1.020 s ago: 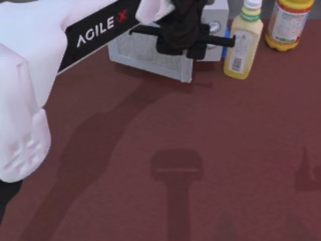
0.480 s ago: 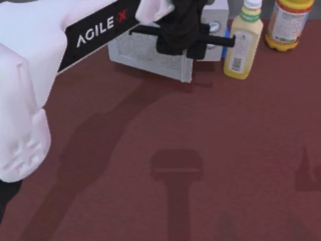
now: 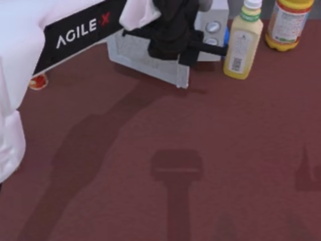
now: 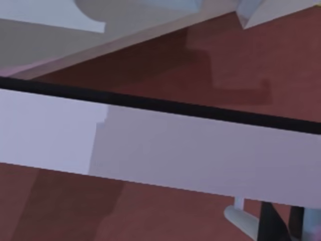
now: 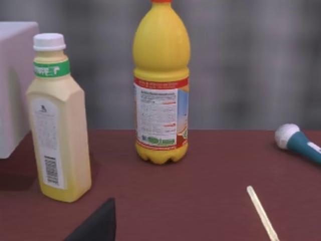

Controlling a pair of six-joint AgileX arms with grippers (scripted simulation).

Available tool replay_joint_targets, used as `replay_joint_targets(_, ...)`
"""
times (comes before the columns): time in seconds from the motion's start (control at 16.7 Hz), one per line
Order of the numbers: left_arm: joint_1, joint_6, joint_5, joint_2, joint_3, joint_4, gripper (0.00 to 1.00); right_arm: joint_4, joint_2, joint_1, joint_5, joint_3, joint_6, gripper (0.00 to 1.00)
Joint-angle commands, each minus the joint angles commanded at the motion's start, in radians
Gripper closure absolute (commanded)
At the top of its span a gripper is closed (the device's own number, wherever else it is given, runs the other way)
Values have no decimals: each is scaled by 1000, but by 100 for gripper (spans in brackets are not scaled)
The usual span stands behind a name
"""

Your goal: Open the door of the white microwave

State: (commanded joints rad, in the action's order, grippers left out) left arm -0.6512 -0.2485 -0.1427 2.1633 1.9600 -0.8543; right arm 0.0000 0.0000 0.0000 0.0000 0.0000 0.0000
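The white microwave (image 3: 216, 31) stands at the table's far edge, its two round knobs showing right of my left arm. Its door (image 3: 140, 56) with the grey mesh window is swung out a little at its right end. My left gripper (image 3: 186, 50) hangs over that free end, shut on the door's grey handle (image 4: 243, 221). In the left wrist view the door's white edge (image 4: 175, 150) crosses the picture, with the black fingers (image 4: 271, 226) against the handle. My right gripper (image 5: 103, 226) is parked, out of the top view; the microwave's side (image 5: 12, 85) shows in the right wrist view.
A cream bottle (image 3: 242, 42) stands just right of the microwave, a yellow bottle (image 3: 286, 25) beyond it. A small red-orange thing (image 3: 37, 81) lies at the left under my arm. A teal microphone (image 5: 298, 143) and a pale stick (image 5: 261, 211) lie farther right.
My left arm has drawn left and toward the front, and the door's free end has swung out farther. The red-orange thing has come into sight.
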Motion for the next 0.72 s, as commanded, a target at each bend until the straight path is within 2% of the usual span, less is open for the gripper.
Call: replay_joint_targets(0.72, 1, 6, 3, -6, -9, 5, 100, 0, 0, 0, 0, 0, 0, 0)
